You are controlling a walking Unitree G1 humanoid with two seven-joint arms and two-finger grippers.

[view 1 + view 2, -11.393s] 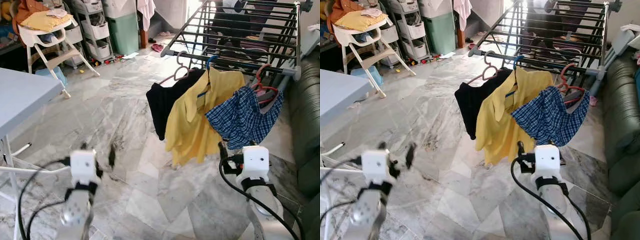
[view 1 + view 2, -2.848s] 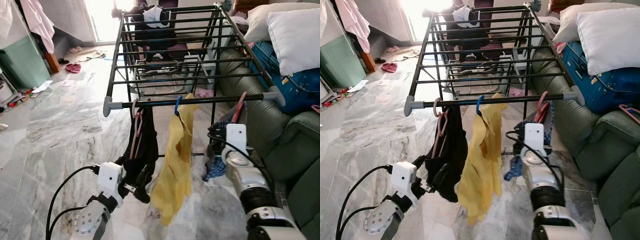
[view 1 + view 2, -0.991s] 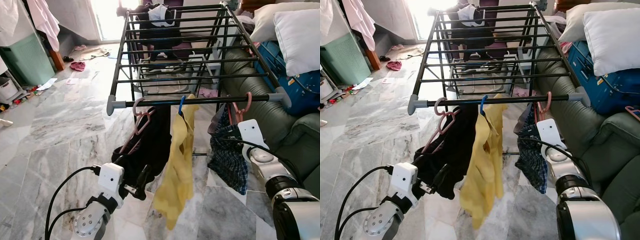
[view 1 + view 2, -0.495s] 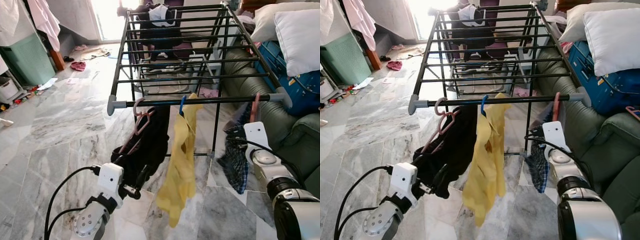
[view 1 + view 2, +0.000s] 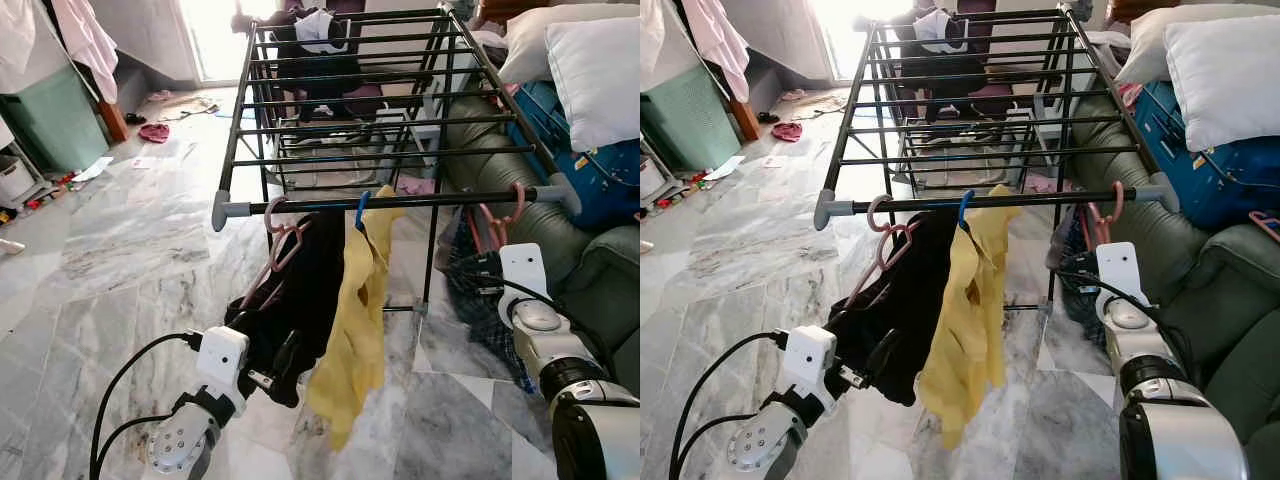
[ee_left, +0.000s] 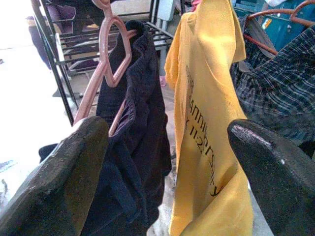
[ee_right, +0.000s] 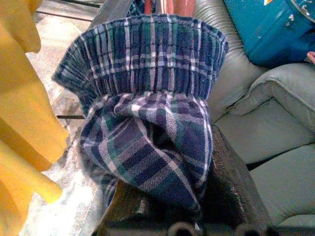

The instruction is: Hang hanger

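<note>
Your right claw [image 7: 162, 216] is pinching the blue plaid shorts [image 7: 147, 113]; the wrist view shows the cloth bunched between its two black fingers [image 7: 231, 187]. Those shorts hang on a pink hanger [image 5: 497, 212], and its hook sits over the front rail [image 5: 400, 201] of the black drying rack [image 5: 340, 100], near the rail's right end and just beside the green sofa [image 5: 590, 270].

Your left claw [image 5: 283, 362] is spread wide and holds nothing. Its fingers [image 6: 54, 182] frame the two garments ahead of it in the wrist view. It hovers low, just beside the hem of the black garment [image 5: 300, 290], which hangs from another pink hanger [image 5: 275, 235] toward the rail's left end.

Between the black garment and the plaid shorts you see a yellow shirt [image 5: 355, 330] on a blue hook [image 5: 360, 208], with dark lettering on its front.

Farther back, dark clothes [image 5: 310, 40] show through the rack's upper bars. A white pillow [image 5: 595, 60] and a blue bag [image 5: 590, 170] rest on the sofa. The floor [image 5: 120, 260] is grey marble.
</note>
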